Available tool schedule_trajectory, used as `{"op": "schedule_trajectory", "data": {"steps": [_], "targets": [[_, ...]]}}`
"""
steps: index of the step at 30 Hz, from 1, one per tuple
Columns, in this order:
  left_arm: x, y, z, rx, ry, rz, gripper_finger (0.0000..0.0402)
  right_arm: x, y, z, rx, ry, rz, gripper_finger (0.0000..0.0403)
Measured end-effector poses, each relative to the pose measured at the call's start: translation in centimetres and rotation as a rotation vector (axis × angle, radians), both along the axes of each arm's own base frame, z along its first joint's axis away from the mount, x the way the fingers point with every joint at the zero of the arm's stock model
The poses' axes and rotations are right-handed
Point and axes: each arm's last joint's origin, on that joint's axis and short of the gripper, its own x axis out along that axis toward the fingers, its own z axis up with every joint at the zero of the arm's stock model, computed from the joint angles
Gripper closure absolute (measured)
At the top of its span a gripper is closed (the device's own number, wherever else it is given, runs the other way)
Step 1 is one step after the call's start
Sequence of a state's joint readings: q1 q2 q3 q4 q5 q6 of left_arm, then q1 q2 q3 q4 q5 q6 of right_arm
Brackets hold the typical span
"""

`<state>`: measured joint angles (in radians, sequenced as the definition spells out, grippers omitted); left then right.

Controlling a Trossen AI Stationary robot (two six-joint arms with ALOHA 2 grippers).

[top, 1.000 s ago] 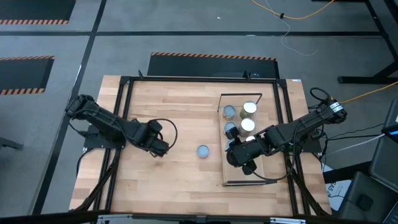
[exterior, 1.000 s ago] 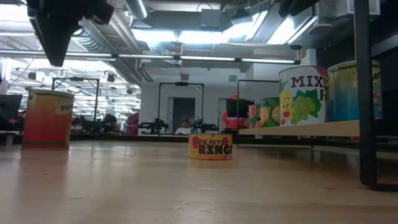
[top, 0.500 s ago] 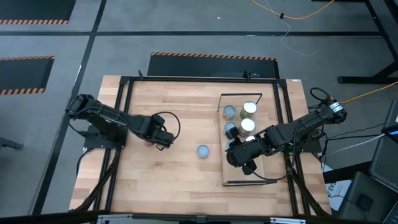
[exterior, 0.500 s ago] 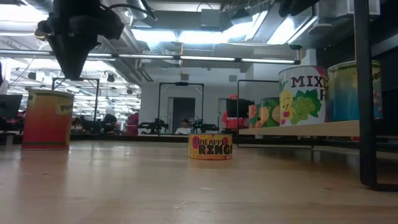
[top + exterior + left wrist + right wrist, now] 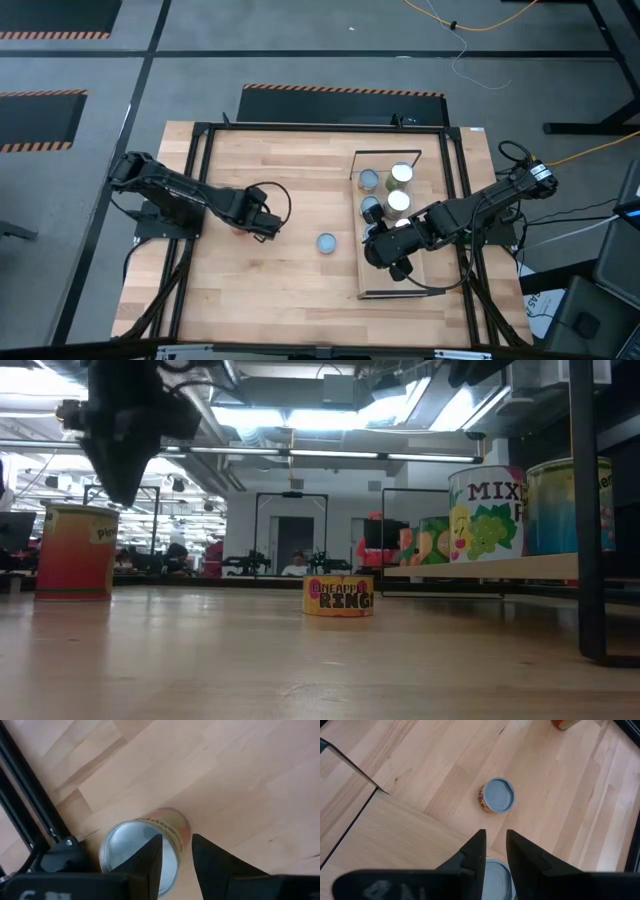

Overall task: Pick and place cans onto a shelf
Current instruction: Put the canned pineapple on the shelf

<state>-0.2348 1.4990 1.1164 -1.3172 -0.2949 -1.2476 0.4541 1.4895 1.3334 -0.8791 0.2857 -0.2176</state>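
A robotics lab or workshop. Hazard-striped floor marks (image 5: 342, 91) lie at the desk's (image 5: 290, 160) 12 o'clock. Ceiling ducts (image 5: 160, 420) and strip lights (image 5: 330, 457) run overhead.

From my seat I see a grey floor (image 5: 300, 40) around the table (image 5: 290, 290), with orange-and-black hazard stripes (image 5: 340, 91) just past the table's far edge and more at the left. An orange cable (image 5: 480, 25) trails across the floor beyond the far right corner. Level across the tabletop, the room is long, lit by ceiling strip lights (image 5: 300, 452) (ducts run overhead).
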Motion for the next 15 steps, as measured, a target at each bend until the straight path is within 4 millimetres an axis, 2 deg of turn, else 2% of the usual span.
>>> {"op": "schedule_trajectory", "data": {"steps": [6, 15], "targets": [[-0.7, 0.1, -1.9, -0.014, 0.045, 0.004, 0.0303, 0.0, 0.0, 0.0, 0.000, 0.000, 0.000, 0.0324], [-1.0, 0.1, -2.3, -0.025, 0.067, -0.019, 0.0303, 0.0, 0.0, 0.0, 0.000, 0.000, 0.000, 0.0324]]}}
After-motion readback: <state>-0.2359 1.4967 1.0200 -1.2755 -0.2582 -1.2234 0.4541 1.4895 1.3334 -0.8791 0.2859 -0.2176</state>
